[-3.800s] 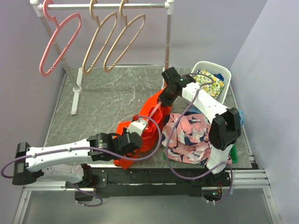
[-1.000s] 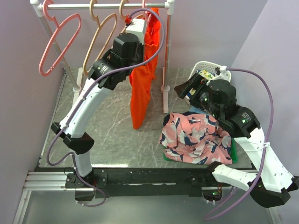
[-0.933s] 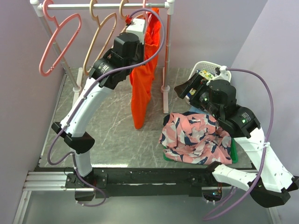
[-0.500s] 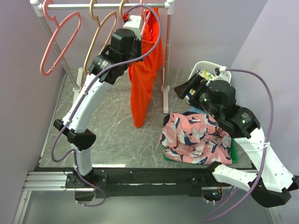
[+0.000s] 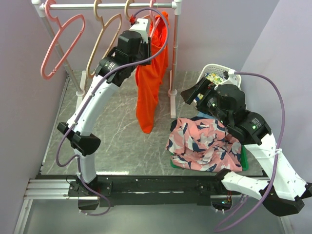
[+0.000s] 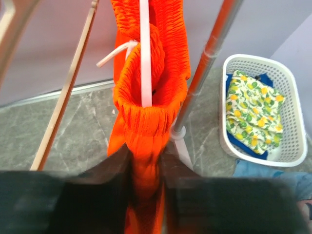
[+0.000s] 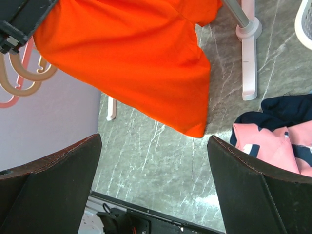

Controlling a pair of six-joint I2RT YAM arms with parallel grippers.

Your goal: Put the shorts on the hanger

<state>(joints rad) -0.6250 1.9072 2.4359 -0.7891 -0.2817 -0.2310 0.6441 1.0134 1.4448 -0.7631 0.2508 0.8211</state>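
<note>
Orange shorts point(image 6: 146, 122) hang pinched between the near-closed jaws of the left gripper point(image 6: 146, 195) — the right gripper point(image 7: 153, 141) gapes wide, holding nothing.

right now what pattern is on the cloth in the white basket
The cloth: yellow fruit and green leaves on white; best in left wrist view.

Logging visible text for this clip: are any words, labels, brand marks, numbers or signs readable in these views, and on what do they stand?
No readable text in any view.
The shorts are plain, with no label showing.
The patterned garment and the floral cloth in the basket carry only prints, no lettering.
</note>
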